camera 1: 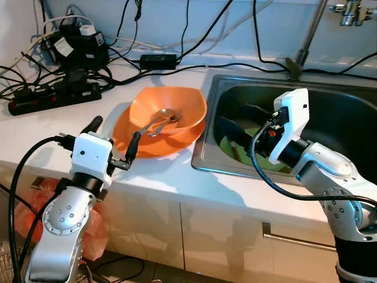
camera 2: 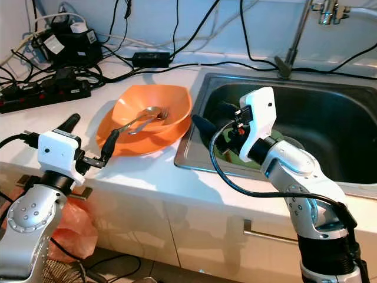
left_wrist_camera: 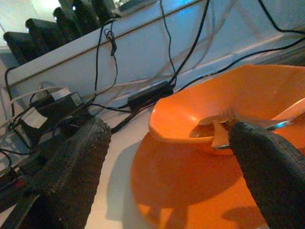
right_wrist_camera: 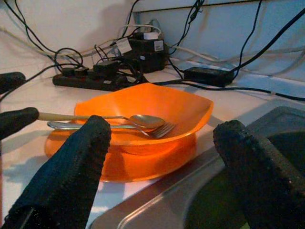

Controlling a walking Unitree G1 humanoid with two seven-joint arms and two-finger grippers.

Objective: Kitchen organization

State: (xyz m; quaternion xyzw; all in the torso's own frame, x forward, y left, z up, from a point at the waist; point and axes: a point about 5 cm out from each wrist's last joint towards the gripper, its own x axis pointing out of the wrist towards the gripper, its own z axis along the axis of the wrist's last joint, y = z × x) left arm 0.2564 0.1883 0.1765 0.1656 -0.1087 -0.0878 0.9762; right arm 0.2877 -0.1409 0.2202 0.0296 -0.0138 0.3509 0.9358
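An orange bowl [camera 1: 177,106] sits on an orange plate [camera 1: 147,147] on the white counter, just left of the sink [camera 1: 203,159]. A metal spoon [camera 1: 162,115] and a fork [right_wrist_camera: 162,129] lie inside the bowl. My left gripper [camera 1: 113,137] is open at the plate's left edge, one finger beside the rim, holding nothing. My right gripper [camera 1: 238,121] is open over the left part of the sink, pointing at the bowl and apart from it. A green plate [camera 1: 227,147] lies in the sink, partly hidden behind that gripper.
A black power strip [camera 1: 53,94], adapters and several cables crowd the back left of the counter. A faucet pipe [camera 1: 306,41] rises behind the sink. An orange bag [camera 1: 29,206] hangs below the counter edge. A cabinet handle [camera 1: 294,239] is below the sink.
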